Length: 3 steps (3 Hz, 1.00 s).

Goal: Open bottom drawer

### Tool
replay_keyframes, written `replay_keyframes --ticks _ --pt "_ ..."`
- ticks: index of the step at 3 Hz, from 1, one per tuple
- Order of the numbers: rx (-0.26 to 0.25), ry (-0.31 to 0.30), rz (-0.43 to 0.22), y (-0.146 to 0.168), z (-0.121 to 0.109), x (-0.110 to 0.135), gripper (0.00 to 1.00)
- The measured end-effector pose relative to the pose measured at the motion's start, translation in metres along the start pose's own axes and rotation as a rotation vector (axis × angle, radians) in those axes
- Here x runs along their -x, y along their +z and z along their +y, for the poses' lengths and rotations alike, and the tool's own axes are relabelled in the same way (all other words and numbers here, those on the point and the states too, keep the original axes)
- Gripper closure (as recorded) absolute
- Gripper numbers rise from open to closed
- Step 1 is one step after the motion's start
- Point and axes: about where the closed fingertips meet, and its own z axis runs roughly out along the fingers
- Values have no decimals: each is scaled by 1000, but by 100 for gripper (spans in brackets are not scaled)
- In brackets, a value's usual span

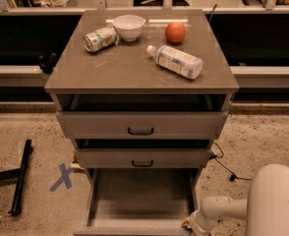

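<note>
The bottom drawer (139,200) is pulled far out of the grey-beige cabinet, and its shallow plain tray shows from above. Its front panel (130,228) lies at the lower edge of the view and its handle is out of sight. The middle drawer (142,158) and the top drawer (140,124) each stand slightly pulled out, with small black bar handles. My arm (218,211) reaches in from the lower right to the drawer's front right corner. The gripper (188,226) sits there, mostly cut off by the frame edge.
On the cabinet top (110,68) lie a tipped can (99,38), a white bowl (129,27), an orange fruit (175,32) and a plastic bottle (175,61) on its side. A black bar (20,176) and a blue tape X (62,177) mark the floor at left. A cable (223,163) runs at right.
</note>
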Motion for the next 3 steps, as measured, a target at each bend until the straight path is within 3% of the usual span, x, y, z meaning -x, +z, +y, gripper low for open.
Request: replay_keyframes --ticks 1,2,3 --pt "-64 17 3 -36 1 -14 0" --pt "-150 44 15 -85 1 -32 0" --pt "-225 109 21 -134 -1 -62 0"
